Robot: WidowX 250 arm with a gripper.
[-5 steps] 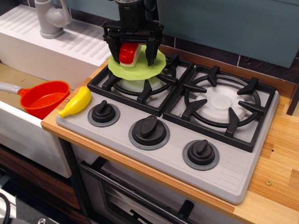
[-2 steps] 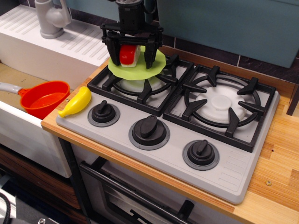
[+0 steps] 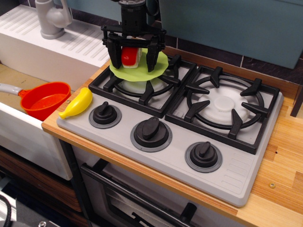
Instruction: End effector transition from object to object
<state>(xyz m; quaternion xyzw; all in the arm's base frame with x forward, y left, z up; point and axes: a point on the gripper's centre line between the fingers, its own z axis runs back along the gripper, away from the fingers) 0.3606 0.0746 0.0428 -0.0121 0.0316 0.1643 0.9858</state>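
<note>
A red and white toy piece (image 3: 131,55) stands on a light green plate (image 3: 160,66) that lies on the back left burner grate (image 3: 142,87) of the stove. My black gripper (image 3: 133,64) hangs straight down over the plate. Its two fingers stand wide apart, one on each side of the red and white piece, with gaps between pads and piece. The gripper is open and holds nothing.
A yellow toy banana (image 3: 78,104) lies at the stove's left edge. A red pot (image 3: 45,100) sits in the sink to the left, with a grey faucet (image 3: 52,19) behind it. The right burner (image 3: 226,105) and three black knobs (image 3: 151,132) lie to the front and right.
The fingers have spread a little wider and let go of the red and white piece, which now stands more upright on the plate. The gripper has stayed at about the same height.
</note>
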